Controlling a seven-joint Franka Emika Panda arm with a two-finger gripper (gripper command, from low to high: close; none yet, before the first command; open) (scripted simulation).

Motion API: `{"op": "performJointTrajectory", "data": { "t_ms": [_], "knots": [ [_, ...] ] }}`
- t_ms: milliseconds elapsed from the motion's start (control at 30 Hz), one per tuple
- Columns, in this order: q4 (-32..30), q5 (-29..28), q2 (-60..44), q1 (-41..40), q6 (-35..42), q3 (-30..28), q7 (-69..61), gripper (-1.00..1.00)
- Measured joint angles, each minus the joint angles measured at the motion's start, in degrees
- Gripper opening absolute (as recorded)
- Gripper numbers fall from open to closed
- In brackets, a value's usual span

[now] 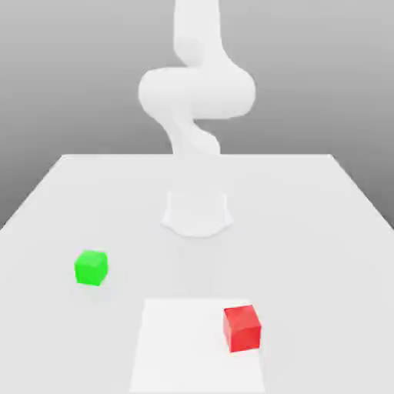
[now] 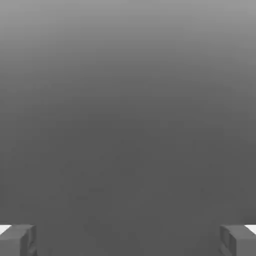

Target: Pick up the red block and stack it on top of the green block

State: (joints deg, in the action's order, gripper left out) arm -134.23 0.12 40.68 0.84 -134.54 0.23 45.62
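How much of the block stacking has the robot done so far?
Nothing looks done yet. The red block sits on the table apart from the green block, which has nothing on top. The end effector is open and holds nothing. Grabbing, lifting and stacking the red block are all left.

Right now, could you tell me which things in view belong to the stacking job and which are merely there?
Belong to the job:
red block
green block
gripper, fingers wide apart

Merely there:
white table
paler square patch under the red block
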Motion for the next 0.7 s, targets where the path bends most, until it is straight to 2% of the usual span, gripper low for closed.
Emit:
{"op": "performJointTrajectory", "data": {
  "t_ms": [500, 700],
  "knots": [
    [-14.98, 0.57, -31.58, 3.81, -17.14, 3.02, -1.17, 0.00],
    [-20.23, -0.86, -44.06, 5.33, -24.24, 3.90, -0.43, 0.00]
  ]
}}
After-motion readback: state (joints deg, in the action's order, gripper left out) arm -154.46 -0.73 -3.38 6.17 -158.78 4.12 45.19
